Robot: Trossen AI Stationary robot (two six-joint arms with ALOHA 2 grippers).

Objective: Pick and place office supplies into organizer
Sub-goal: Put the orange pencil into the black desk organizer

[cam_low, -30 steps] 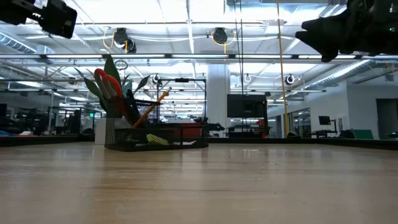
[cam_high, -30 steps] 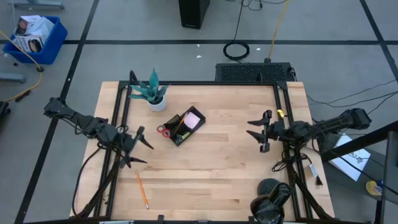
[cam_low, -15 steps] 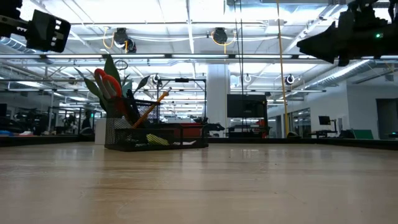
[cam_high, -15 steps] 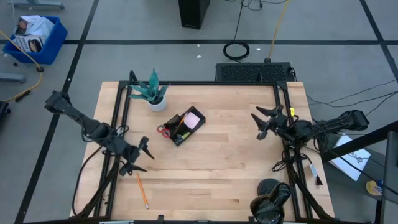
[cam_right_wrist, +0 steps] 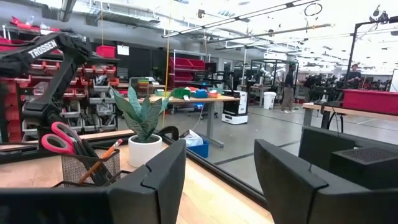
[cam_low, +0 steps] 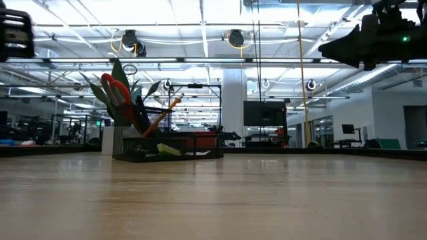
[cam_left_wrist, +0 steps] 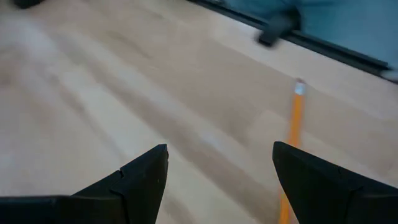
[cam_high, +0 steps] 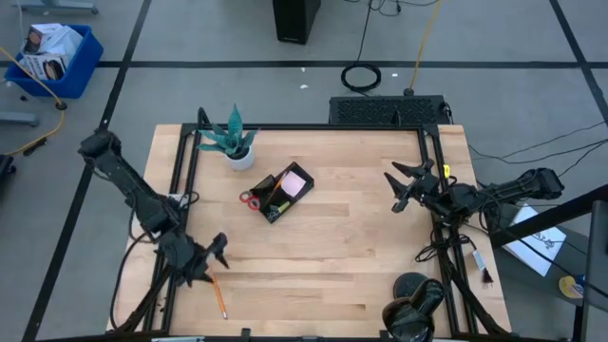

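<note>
Pencil [cam_high: 218, 294] on table; left gripper [cam_high: 213, 258] open above, empty.

Overhead and table-level views, two wrist views (closer), all but the left wrist view sharing the organizer [cam_high: 278, 195].

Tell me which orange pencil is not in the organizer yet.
The orange pencil lying flat on the bare table, just beside the open left hand. The other pencil stands in the organizer.
</note>
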